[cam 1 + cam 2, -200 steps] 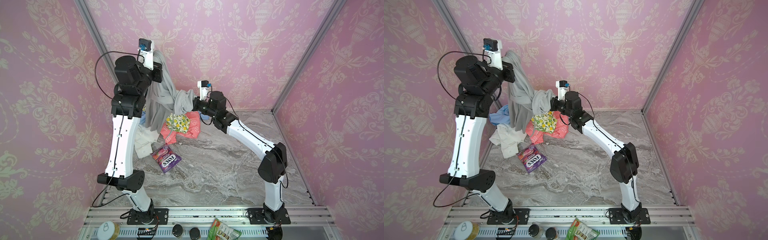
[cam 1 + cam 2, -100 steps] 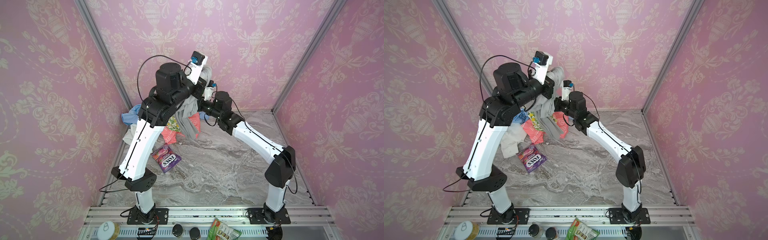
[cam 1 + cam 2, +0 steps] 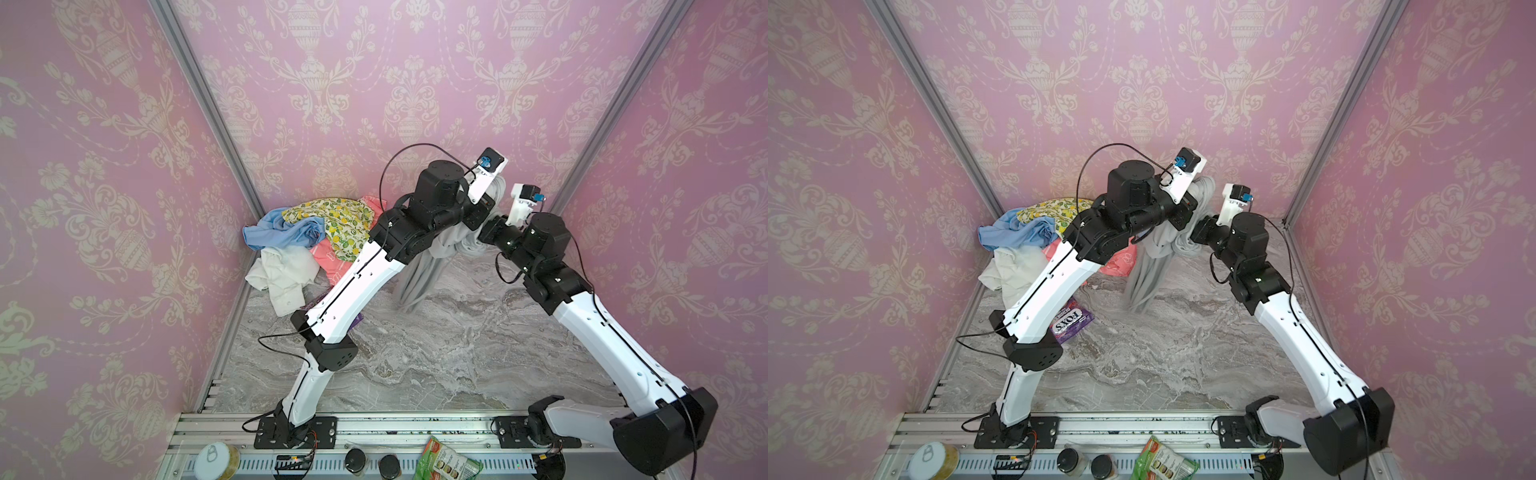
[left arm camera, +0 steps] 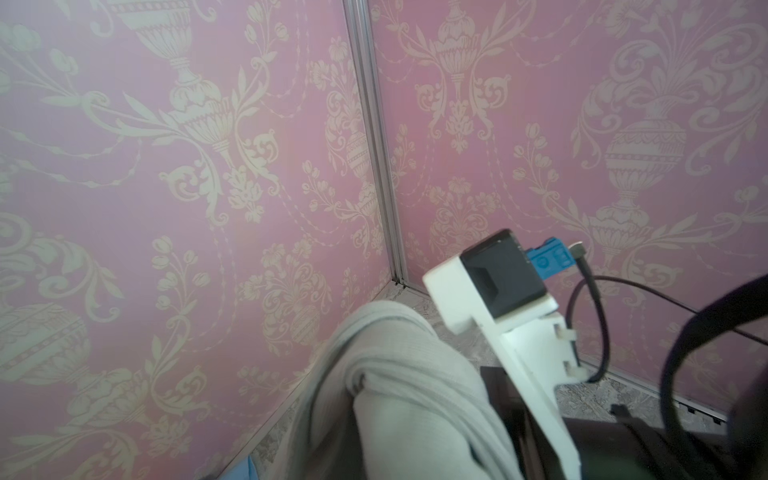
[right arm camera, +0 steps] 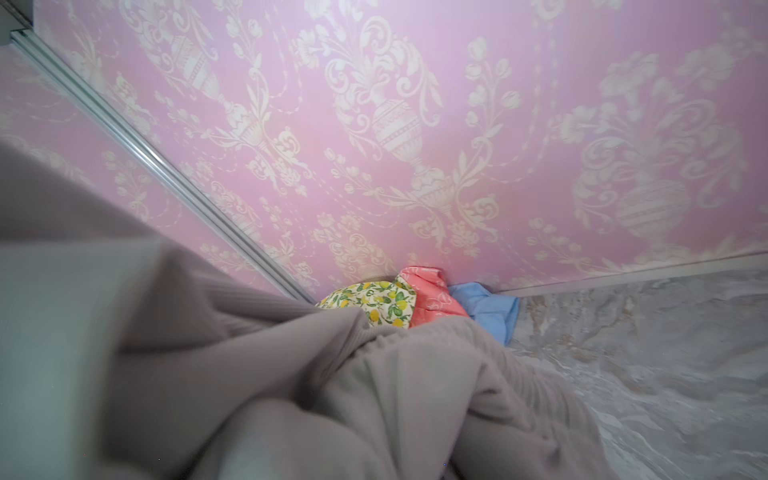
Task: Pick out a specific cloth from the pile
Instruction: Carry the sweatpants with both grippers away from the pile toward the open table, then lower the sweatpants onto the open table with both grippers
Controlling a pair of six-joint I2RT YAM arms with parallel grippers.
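The cloth (image 3: 419, 270), plain light grey, hangs in a long bunch from high near the back right corner down to the marble table; it also shows in a top view (image 3: 1148, 270). My left gripper (image 3: 487, 204) reaches across the middle and is shut on its upper end. My right gripper (image 3: 482, 237) is shut on the same bunch just below. Grey folds cover both sets of fingers in the left wrist view (image 4: 395, 395) and the right wrist view (image 5: 332, 395). The pile (image 3: 332, 220) lies in the back left corner, apart from the grey cloth.
The pile holds a lemon-print cloth (image 5: 382, 303), a coral one (image 5: 428, 295), a light-blue one (image 3: 282, 232) and a white one (image 3: 282, 274). A purple sweet bag (image 3: 1069, 324) lies under the left arm. A tin (image 3: 216, 459), jars and a green packet (image 3: 449, 461) sit on the front rail.
My left arm has swung from the left side across to the right, carrying the grey cloth off the pile. The right gripper has moved right with it.
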